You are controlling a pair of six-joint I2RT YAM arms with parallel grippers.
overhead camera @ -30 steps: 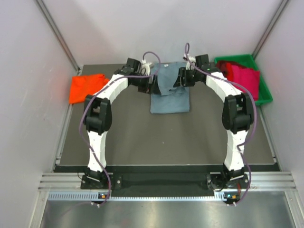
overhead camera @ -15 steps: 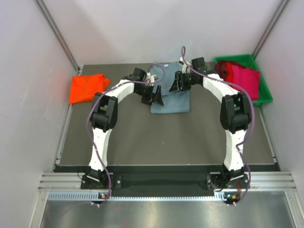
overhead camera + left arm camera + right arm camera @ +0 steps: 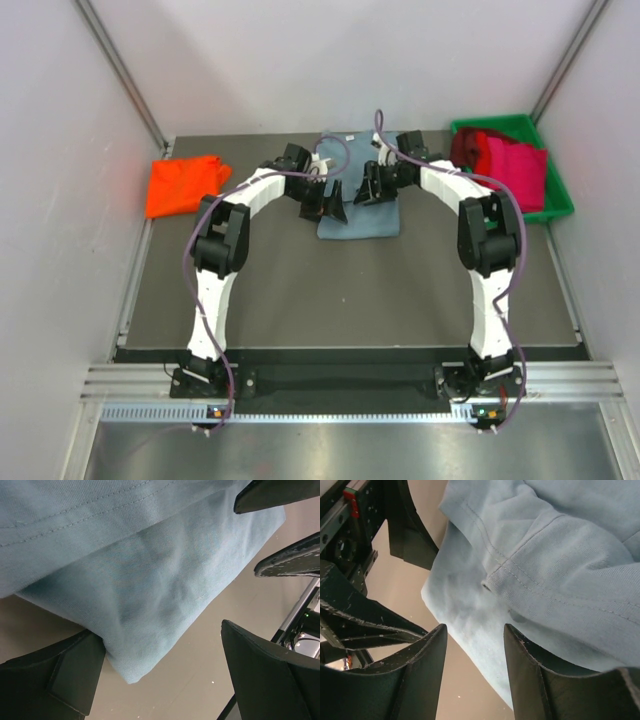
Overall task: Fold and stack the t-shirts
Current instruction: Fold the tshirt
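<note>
The slate blue-grey t-shirt [image 3: 362,210] lies folded at the back middle of the table. My left gripper [image 3: 326,207] is open at its left edge; in the left wrist view [image 3: 165,680] the shirt's corner [image 3: 145,625] lies on the table between the wide-apart jaws, beside the left finger [image 3: 50,680]. My right gripper [image 3: 370,188] is open over the shirt's upper part; in the right wrist view [image 3: 475,675] a hemmed fold [image 3: 560,565] lies just beyond the fingertips. The orange-red t-shirt [image 3: 183,184] lies folded at the back left. Crimson t-shirts [image 3: 512,162] lie in the bin.
The green plastic bin [image 3: 553,203] stands at the back right against the wall. White walls close in the table on three sides. The two grippers are close together over the shirt; the right gripper's fingers [image 3: 292,562] show in the left wrist view.
Both grippers have moved from over the shirt's middle towards the near side and closer together. The shirt's upper layer still lies in loose folds, and the jaws stand open.
</note>
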